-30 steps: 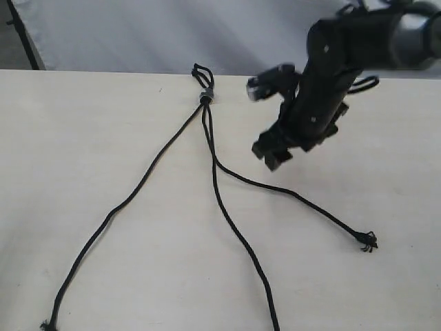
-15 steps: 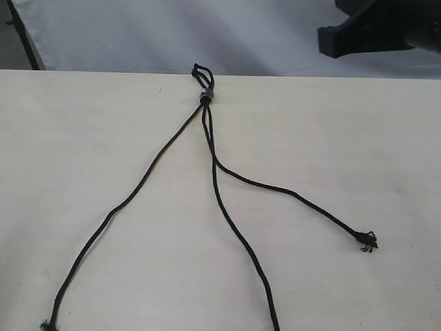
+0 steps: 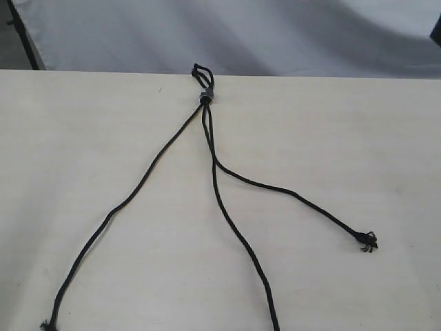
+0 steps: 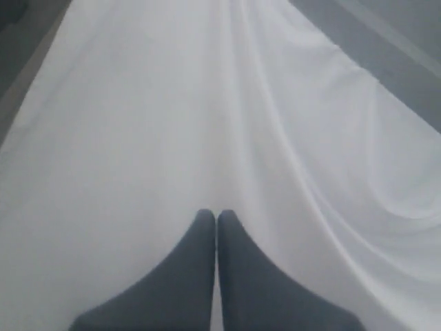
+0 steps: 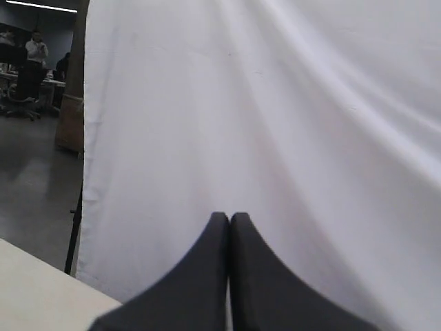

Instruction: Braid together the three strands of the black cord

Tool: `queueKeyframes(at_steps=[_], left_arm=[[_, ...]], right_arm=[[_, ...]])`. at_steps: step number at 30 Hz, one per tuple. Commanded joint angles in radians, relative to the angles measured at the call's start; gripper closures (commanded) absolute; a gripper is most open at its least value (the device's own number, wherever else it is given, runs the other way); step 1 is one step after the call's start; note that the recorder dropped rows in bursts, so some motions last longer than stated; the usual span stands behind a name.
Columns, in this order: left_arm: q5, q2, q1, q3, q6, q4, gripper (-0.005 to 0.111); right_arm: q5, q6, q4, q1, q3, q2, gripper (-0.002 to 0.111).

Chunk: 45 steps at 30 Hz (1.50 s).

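Exterior view shows the black cord (image 3: 209, 138) lying flat on the counter (image 3: 69, 138), and neither of my arms is over it. Its loop (image 3: 200, 72) and grey band (image 3: 204, 97) are at the far edge, and the three strands fan out toward the near edge. The left strand (image 3: 131, 196) runs far to the left. The middle strand (image 3: 231, 224) and the right strand (image 3: 289, 193) run close together just under the band and then part. I cannot tell if they cross there. The right strand ends in a frayed tip (image 3: 367, 241).

My left hand (image 4: 217, 221) has its fingers pressed together with nothing between them, and it faces only the white cloth (image 4: 172, 103). My right hand (image 5: 229, 221) is the same, closed and empty.

I judge that the braid is hardly begun, so the step now is to come down and take an outer strand. To do it well, I should:

- spread the fingers before I go down;
- grip the strand near the band, not near its tip, so the crossing sits tight and high;
- lay it fully over the middle strand and release it flat;
- use the other hand for the opposite strand;
- pull gently, because nothing visible holds the loop and the whole cord may slide.
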Motion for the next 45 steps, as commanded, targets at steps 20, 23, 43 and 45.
queueKeyframes(at_steps=[20, 23, 43, 45], left_arm=[[0.574, 1.650, -0.775, -0.830, 0.521, -0.272, 0.106], [0.731, 1.790, -0.816, -0.986, 0.521, -0.251, 0.099], [0.928, 2.075, -0.858, -1.269, 0.418, -0.216, 0.062], [0.943, 2.083, -0.858, -1.269, 0.418, -0.214, 0.062]], right_arm=[[-0.011, -0.005, 0.000, -0.004, 0.003, 0.016, 0.109], [-0.011, -0.005, 0.000, -0.004, 0.003, 0.016, 0.109], [-0.013, -0.002, 0.000, -0.004, 0.003, 0.016, 0.109], [-0.013, -0.002, 0.000, -0.004, 0.003, 0.016, 0.109]])
